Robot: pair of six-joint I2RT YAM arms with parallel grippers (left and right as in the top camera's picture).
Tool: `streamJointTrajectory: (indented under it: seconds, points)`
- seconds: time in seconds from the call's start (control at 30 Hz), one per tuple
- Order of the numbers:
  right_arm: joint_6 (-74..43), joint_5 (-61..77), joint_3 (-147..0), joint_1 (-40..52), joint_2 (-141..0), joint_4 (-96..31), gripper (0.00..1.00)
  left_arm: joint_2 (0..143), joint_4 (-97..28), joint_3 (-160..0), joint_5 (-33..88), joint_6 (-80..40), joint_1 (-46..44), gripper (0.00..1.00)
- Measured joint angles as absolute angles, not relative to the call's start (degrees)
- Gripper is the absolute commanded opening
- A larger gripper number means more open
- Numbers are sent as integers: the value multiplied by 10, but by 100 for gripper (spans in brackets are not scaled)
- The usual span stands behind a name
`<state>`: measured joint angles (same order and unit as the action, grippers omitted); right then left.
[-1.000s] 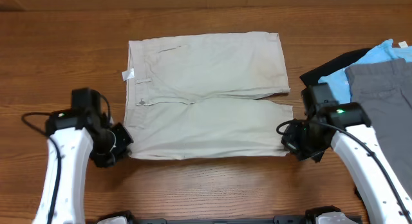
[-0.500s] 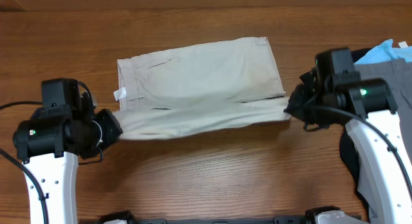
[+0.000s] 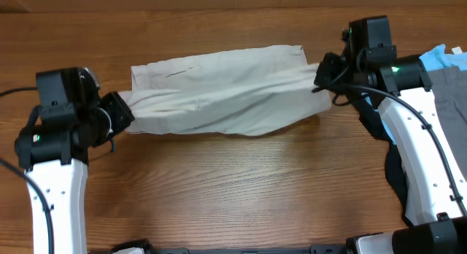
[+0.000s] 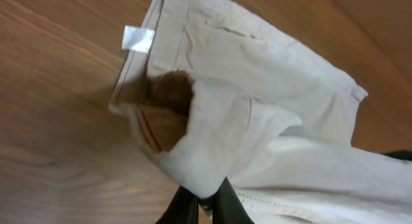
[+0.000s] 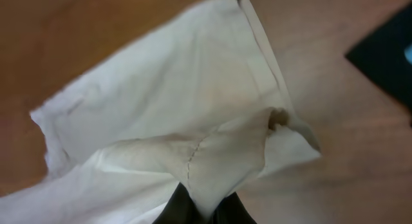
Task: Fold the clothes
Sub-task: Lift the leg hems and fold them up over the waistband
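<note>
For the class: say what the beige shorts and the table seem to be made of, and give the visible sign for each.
The shorts: probably a woven cotton-like cloth with a matte finish. It drapes, creases softly and shows stitched seams.
The table: wood or a wood-look laminate with a slight sheen. Brown grain lines run across it, but the look does not settle which.

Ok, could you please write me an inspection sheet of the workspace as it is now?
Surface: wooden table.
Job's things: shorts, near edge lifted and stretched between both grippers; grey garment, blue garment and black garment at right.
Clutter: nothing seen.
Grippers: left gripper shut on shorts; right gripper shut on shorts.
Cables: black cables run along both arms.
Surroundings: nothing seen.
</note>
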<state>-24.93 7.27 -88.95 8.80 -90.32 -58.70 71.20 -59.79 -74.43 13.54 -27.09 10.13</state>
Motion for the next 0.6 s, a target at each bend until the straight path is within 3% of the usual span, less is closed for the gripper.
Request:
streamJointTrajectory:
  seconds: [0.27,0.6]
  points:
    - [-242,72,-893,91,-918,-521,4,797,-510,-745,135,-279,101,4]
    - [-241,71,-897,91,-1037,-475,4,850,-388,-745,136,-286,99,4]
